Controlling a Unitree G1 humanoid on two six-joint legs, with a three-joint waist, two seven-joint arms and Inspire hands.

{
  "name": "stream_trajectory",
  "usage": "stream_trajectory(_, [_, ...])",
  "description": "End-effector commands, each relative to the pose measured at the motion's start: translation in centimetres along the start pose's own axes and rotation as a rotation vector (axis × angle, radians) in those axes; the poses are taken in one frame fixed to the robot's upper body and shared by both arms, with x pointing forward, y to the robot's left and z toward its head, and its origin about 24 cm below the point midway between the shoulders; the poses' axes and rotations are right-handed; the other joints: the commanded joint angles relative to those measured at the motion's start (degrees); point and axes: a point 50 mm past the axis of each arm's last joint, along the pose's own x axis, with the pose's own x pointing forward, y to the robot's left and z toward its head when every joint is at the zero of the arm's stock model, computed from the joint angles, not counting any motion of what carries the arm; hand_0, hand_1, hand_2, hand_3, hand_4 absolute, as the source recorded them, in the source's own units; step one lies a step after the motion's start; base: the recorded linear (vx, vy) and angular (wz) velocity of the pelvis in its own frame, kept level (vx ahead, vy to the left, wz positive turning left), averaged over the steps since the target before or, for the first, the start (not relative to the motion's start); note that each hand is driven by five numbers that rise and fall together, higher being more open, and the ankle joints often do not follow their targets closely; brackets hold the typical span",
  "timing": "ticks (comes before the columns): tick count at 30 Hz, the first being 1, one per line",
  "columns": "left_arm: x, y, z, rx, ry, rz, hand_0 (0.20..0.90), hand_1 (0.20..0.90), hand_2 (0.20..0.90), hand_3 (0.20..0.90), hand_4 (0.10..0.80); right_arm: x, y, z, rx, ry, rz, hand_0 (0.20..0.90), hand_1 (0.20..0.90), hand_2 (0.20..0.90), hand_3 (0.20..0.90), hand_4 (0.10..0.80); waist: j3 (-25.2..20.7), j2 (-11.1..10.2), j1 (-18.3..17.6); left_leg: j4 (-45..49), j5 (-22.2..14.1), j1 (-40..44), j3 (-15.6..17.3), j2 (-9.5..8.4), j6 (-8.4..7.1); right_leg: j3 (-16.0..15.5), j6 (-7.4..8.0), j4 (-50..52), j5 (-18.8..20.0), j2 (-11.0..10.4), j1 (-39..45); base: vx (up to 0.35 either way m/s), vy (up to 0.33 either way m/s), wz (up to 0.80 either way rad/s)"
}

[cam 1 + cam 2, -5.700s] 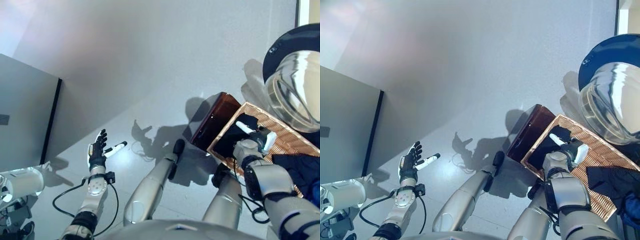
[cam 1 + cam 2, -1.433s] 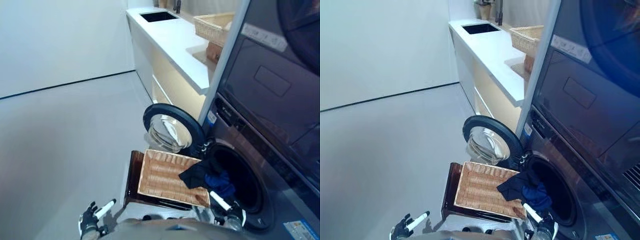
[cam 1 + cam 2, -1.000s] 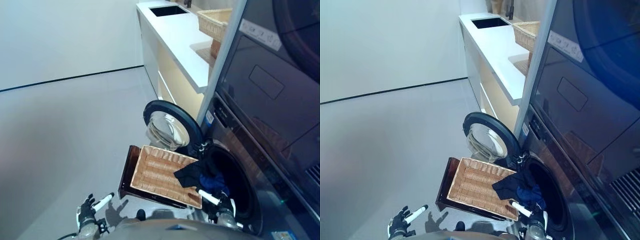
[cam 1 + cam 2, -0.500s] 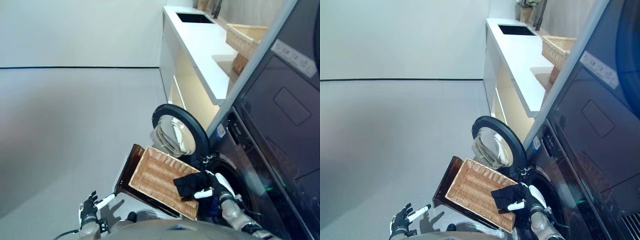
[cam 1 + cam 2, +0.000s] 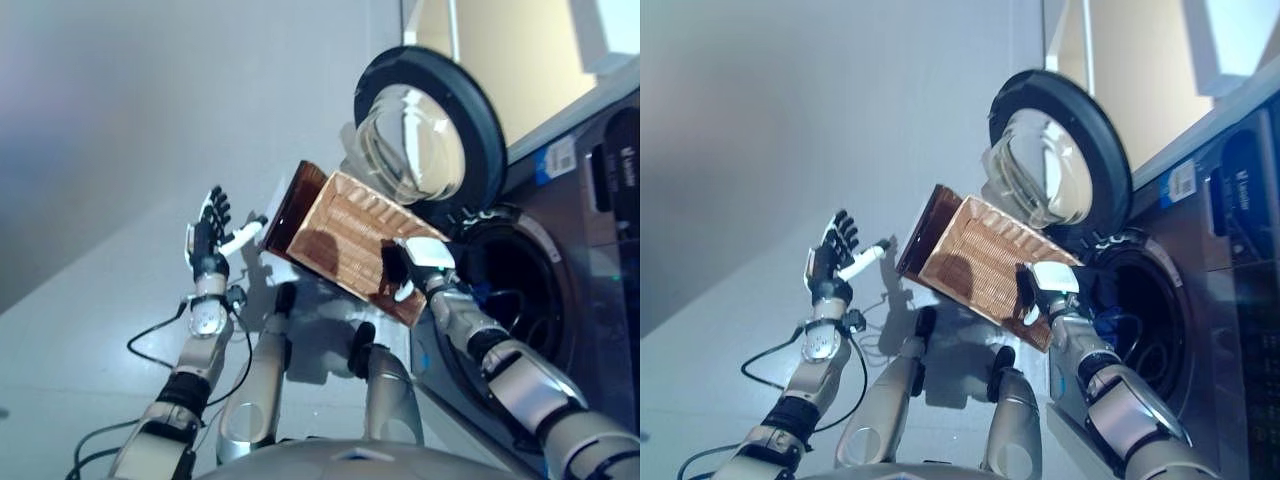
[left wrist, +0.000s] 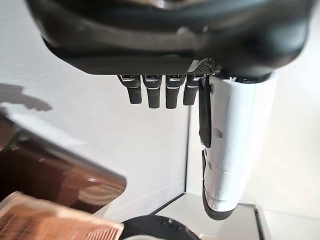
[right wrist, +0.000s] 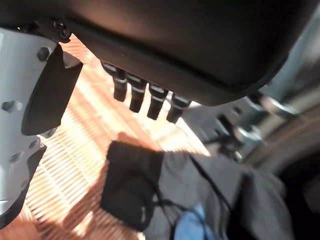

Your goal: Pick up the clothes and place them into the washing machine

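Dark clothes (image 7: 127,187) lie at the end of the wicker basket (image 5: 345,235) nearest the washing machine's drum opening (image 5: 515,290), with grey cloth (image 7: 210,187) and a blue piece (image 7: 192,225) trailing toward the drum. My right hand (image 5: 415,268) hovers just above that pile, open with fingers straight and holding nothing. My left hand (image 5: 207,240) is raised off to the left of the basket, open and empty, its white-covered thumb (image 6: 232,145) sticking out.
The basket rests on a dark brown stand (image 5: 283,212) on the grey floor. The round glass washer door (image 5: 425,125) stands open behind the basket. The machine's dark front (image 5: 610,230) fills the right side.
The camera has swung down and closer, so the whole scene has shifted. My right hand stays over the dark clothes at the basket's end. My left hand is still raised and open.
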Motion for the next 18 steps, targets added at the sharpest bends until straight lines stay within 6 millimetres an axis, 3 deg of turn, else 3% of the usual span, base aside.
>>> stream_trajectory(1, [0.5, -1.1, 4.6, 0.010, -0.256, -0.076, 0.900, 0.900, 0.900, 0.900, 0.800, 0.9, -4.2, -3.4, -0.141, 0.067, -0.149, 0.900, 0.900, 0.900, 0.900, 0.800, -2.31, -0.29, -0.29, 10.95, -9.43, -5.02, -0.73, -0.86, -2.46, 1.47, 0.15, -5.59, 9.07, -0.49, -4.72, -0.051, -0.017, 0.11])
stream_trajectory(7, [0.2, -1.8, 5.4, -0.013, -0.286, -0.107, 0.900, 0.900, 0.900, 0.900, 0.800, 1.3, -6.3, -5.2, -0.240, 0.129, -0.162, 0.900, 0.900, 0.900, 0.900, 0.800, -1.97, 0.78, 0.34, 12.91, -9.61, -8.65, -1.55, -1.01, -2.76, 1.38, -0.27, -2.77, 7.95, -0.39, -8.16, -0.029, -0.017, 0.10])
stream_trajectory(9, [-0.2, -2.2, 6.2, -0.043, -0.310, -0.142, 0.900, 0.900, 0.900, 0.900, 0.800, 0.9, -7.6, -7.5, -0.287, 0.217, -0.177, 0.900, 0.900, 0.900, 0.900, 0.800, -1.53, 1.98, 0.76, 13.93, -9.50, -10.75, -1.82, -1.17, -3.00, 1.38, -0.58, -0.67, 7.11, -0.55, -10.29, -0.024, -0.025, 0.10])
stream_trajectory(12, [-0.4, -2.2, 6.8, -0.046, -0.336, -0.153, 0.900, 0.900, 0.900, 0.900, 0.800, 0.6, -8.5, -8.9, -0.313, 0.269, -0.184, 0.900, 0.900, 0.900, 0.900, 0.800, -1.39, 3.13, 1.14, 13.86, -9.25, -11.70, -2.08, -1.39, -3.02, 1.18, -0.83, 0.42, 6.61, -0.65, -11.71, -0.015, -0.021, 0.11])
stream_trajectory(18, [-0.6, -1.9, 8.0, -0.093, -0.381, -0.128, 0.900, 0.900, 0.900, 0.900, 0.800, -0.2, -8.6, -10.6, -0.334, 0.322, -0.161, 0.900, 0.900, 0.900, 0.900, 0.800, -1.16, 4.56, 1.27, 14.11, -8.93, -13.16, -2.46, -1.58, -3.13, 1.51, -1.18, 2.33, 5.66, -0.61, -13.61, -0.003, -0.015, 0.02])
